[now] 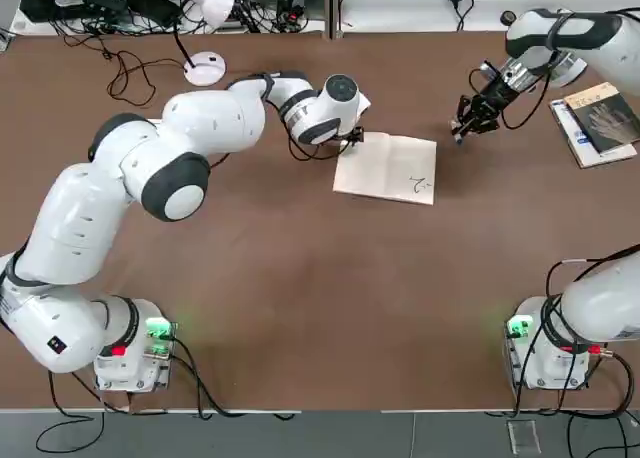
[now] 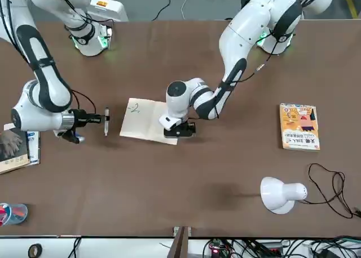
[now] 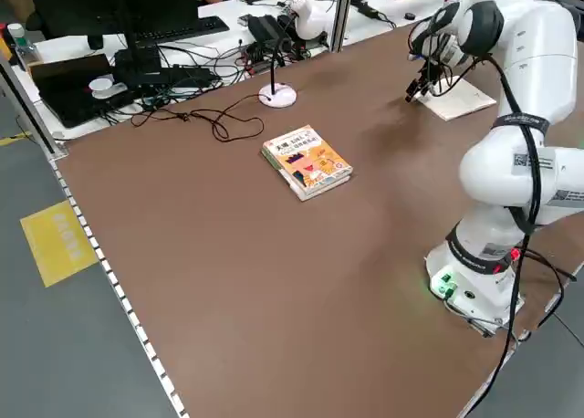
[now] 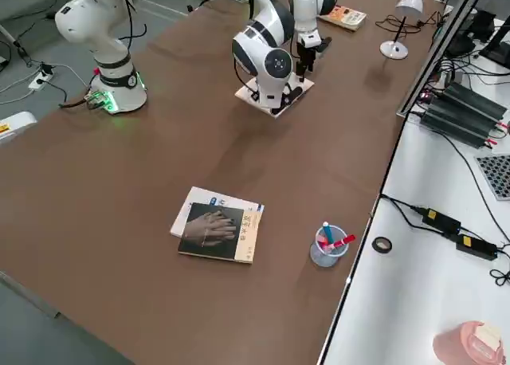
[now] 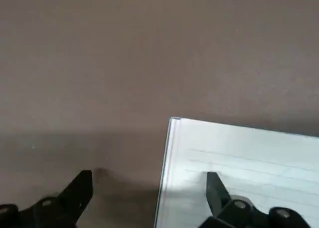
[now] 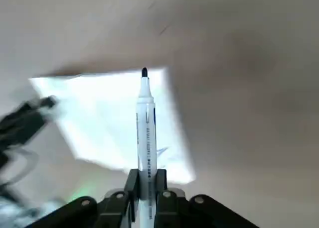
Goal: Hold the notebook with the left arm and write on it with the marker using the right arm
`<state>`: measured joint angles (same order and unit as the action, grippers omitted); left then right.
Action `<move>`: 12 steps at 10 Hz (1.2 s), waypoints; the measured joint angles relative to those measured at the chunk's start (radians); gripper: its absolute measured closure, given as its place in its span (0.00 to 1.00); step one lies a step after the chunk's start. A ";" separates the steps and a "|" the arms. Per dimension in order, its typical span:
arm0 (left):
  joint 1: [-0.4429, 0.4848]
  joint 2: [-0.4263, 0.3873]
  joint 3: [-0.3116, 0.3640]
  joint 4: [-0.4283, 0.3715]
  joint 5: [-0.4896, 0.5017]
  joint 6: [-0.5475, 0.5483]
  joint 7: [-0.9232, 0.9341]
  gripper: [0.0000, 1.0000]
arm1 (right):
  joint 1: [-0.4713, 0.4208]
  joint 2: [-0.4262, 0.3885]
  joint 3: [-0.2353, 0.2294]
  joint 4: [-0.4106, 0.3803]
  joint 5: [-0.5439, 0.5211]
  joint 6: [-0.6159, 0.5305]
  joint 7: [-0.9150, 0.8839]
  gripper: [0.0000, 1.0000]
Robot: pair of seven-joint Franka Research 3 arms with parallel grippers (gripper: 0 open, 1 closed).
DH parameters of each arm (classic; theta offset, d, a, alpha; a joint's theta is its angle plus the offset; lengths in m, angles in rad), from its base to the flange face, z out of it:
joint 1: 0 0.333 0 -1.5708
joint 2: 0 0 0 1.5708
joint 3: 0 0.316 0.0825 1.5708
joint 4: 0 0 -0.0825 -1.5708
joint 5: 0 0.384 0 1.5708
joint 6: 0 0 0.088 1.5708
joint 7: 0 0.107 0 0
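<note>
The notebook [image 1: 386,167] lay open and flat on the brown bench [image 1: 300,298], mid-bench toward the far side, a small scribble on its right page. It was judged light, thin and apt to slide, so pressing down at a page edge was thought best. The left tool [image 2: 179,129] was set over its left edge, fingers spread, one over the page and one over the bench. Just beyond the notebook's right edge, the right tool [image 2: 90,120] was closed on the marker [image 2: 106,121], a slim, stiff, smooth thing held by its barrel.
</note>
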<state>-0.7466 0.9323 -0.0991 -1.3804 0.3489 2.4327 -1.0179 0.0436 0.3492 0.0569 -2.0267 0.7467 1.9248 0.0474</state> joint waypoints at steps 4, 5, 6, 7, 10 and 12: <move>0.000 0.000 0.000 0.000 0.000 0.000 0.000 0.00 | -0.007 0.000 -0.008 -0.011 0.282 -0.157 0.054 0.83; 0.000 0.000 0.000 0.000 0.000 0.000 0.000 0.00 | -0.010 0.001 -0.010 -0.020 0.323 -0.175 0.065 0.83; 0.000 0.000 0.000 0.000 0.000 0.000 0.000 0.00 | -0.012 0.001 -0.012 -0.033 0.352 -0.187 0.075 0.83; 0.000 0.000 0.000 0.000 0.000 0.000 0.000 0.00 | -0.016 0.002 -0.013 -0.047 0.370 -0.193 0.094 0.83; 0.000 0.000 0.000 0.000 0.000 0.000 0.001 0.00 | -0.038 0.004 -0.019 -0.075 0.450 -0.240 0.216 0.83; 0.000 0.000 0.000 0.000 0.000 0.000 0.002 0.00 | -0.046 0.004 -0.035 -0.094 0.470 -0.254 0.250 0.83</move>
<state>-0.7463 0.9323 -0.0988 -1.3803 0.3491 2.4327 -1.0163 -0.0023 0.3534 0.0216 -2.1211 1.2171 1.6705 0.2977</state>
